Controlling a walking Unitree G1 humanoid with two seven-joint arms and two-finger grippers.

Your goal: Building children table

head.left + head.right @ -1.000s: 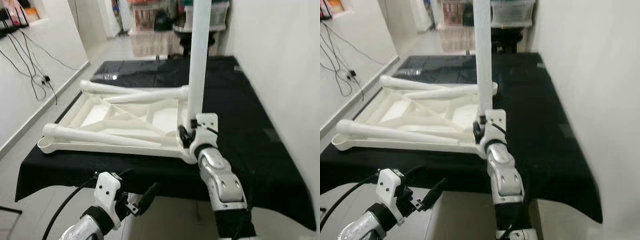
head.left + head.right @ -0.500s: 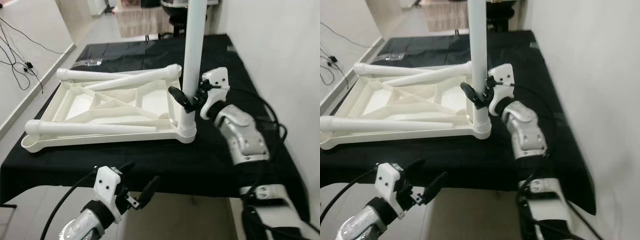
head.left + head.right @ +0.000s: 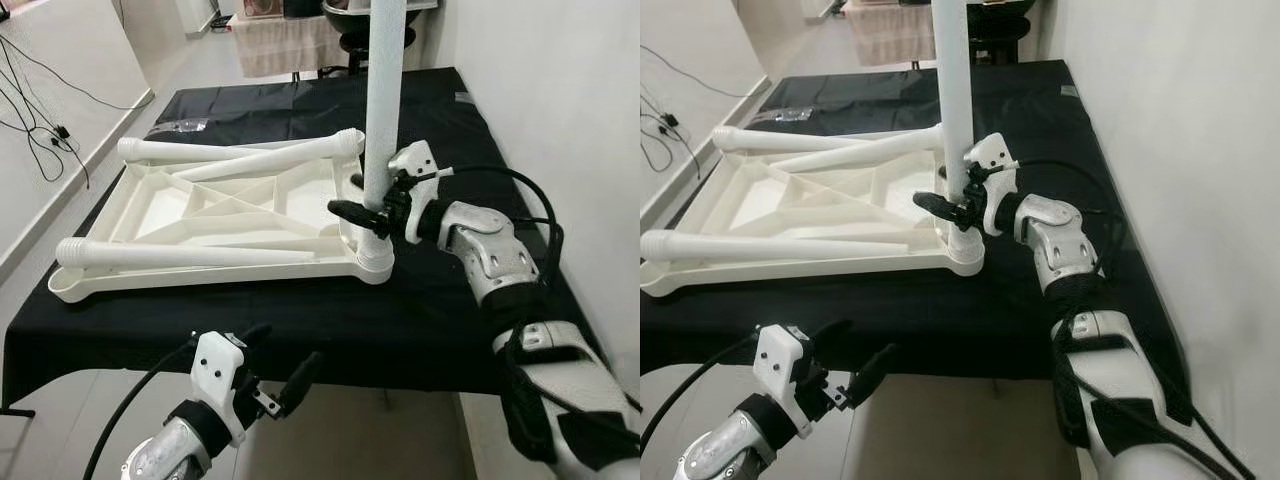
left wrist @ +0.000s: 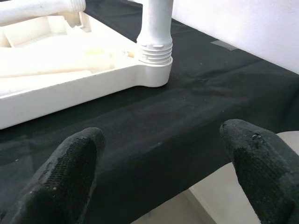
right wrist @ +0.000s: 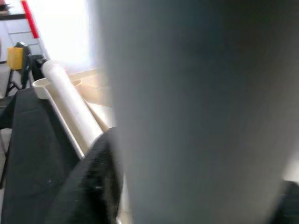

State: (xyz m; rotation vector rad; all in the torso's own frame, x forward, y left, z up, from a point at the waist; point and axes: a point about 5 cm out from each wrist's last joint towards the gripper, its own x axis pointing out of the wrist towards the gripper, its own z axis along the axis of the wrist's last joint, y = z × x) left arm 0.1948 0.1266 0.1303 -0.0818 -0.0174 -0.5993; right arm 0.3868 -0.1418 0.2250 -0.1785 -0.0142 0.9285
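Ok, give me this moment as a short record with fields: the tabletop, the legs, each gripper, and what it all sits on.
tabletop: white tabletop upside down, ribs showing
standing leg: upright leg in the near right corner socket
loose legs: three loose legs lying across the tabletop
right gripper: right gripper around the upright leg low down, fingers either side
left gripper: left gripper open, below the near table edge
surface: black cloth over a table

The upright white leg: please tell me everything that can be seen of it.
The upright white leg is a smooth round tube, plastic by its look. It stands vertical in the near right corner socket of the upside-down white tabletop, with a ribbed collar at its base. Its top runs out of the picture. The right pincer closes around it low down, just above the socket.
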